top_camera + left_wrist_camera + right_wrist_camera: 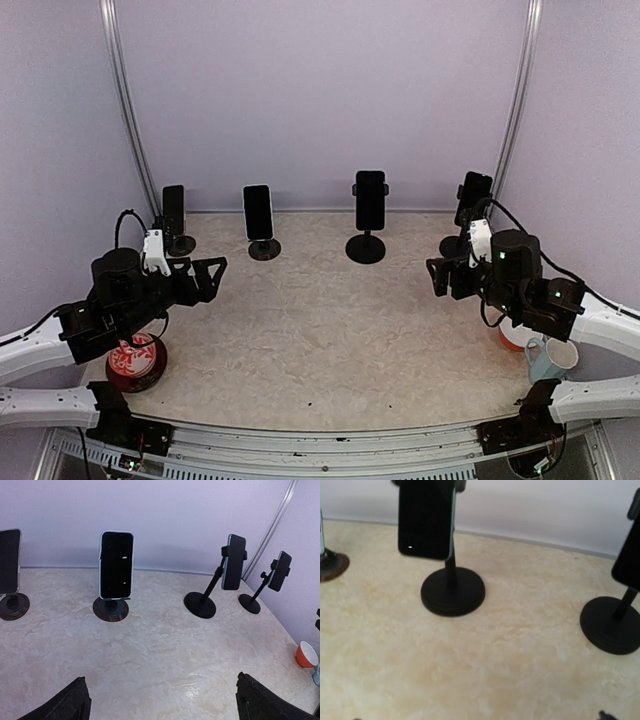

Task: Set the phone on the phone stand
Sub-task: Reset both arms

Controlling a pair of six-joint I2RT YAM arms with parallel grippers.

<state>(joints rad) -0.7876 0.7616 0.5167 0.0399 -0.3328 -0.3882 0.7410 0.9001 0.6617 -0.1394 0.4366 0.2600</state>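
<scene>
Several black phones stand upright on black phone stands along the back wall: phone (pixel 173 212) at far left, phone (pixel 258 212) on a round-base stand (pixel 264 249), phone (pixel 370 200) on a pole stand (pixel 365 248), and phone (pixel 473 198) at far right. My left gripper (pixel 210 272) hovers open at mid-left, with only bare table between its fingertips (pixel 75 702). The left wrist view shows the second phone (pixel 116 565) straight ahead. My right gripper (pixel 437 275) is open and empty at mid-right. Ahead of it are the pole-stand phone (pixel 426 520) and its base (pixel 452 591).
A red round container (pixel 136 362) sits under the left arm near the front left. An orange bowl (pixel 306 655) and a pale blue mug (pixel 547 357) stand at the front right beside the right arm. Lilac walls close in the back and sides.
</scene>
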